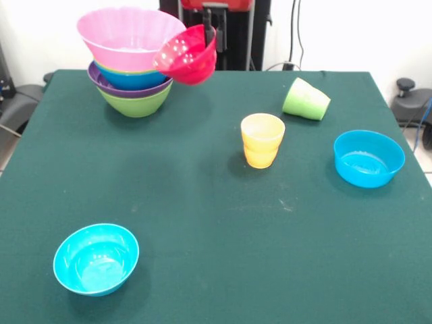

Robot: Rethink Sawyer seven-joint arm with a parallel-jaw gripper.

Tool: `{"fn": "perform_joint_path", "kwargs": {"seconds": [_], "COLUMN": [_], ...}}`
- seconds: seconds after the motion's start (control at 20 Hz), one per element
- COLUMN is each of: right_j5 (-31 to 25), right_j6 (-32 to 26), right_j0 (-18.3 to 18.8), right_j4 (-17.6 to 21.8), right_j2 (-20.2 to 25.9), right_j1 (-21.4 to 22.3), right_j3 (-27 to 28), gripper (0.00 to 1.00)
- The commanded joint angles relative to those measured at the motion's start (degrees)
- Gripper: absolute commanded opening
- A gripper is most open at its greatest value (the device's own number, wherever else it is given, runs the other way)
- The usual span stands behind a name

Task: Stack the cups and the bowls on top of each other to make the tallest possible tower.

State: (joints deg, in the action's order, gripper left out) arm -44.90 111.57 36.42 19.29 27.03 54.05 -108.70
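The tower [132, 67] stands at the far left of the table: a lime green bowl [135, 102] at its base, purple [128, 90], blue and green rims above, and the huge pink bowl [128, 35] on top. My gripper [214, 28] comes down at the top edge and is shut on the rim of the small red bowl [187, 59]. It holds the bowl tilted in the air against the tower's right side. The yellow-orange cup [262, 140] stands upright mid-table. The light green cup [306, 100] lies on its side behind it.
A blue bowl [368, 158] sits upright near the right edge of the green table [216, 202]. A small cyan bowl [96, 259] sits at the near left. The robot's pedestal [236, 40] stands behind the far edge, with cables to its right.
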Motion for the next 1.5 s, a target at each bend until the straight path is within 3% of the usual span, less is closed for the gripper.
{"fn": "perform_joint_path", "kwargs": {"seconds": [0.05,0.6,0.85,1.1,1.5], "right_j5": [4.0,3.5,4.4,6.8,13.1], "right_j6": [0.8,-2.9,-3.8,-3.3,-1.7], "right_j0": [2.0,6.3,7.7,8.7,9.7], "right_j4": [-2.9,-9.1,-10.5,-8.6,-3.7], "right_j2": [-0.1,0.9,1.2,1.1,-0.1], "right_j1": [5.5,15.2,16.5,14.0,5.5], "right_j3": [-9.3,-19.0,-21.5,-21.4,-19.7], "gripper": [0.00,0.00,0.00,0.00,0.00]}}
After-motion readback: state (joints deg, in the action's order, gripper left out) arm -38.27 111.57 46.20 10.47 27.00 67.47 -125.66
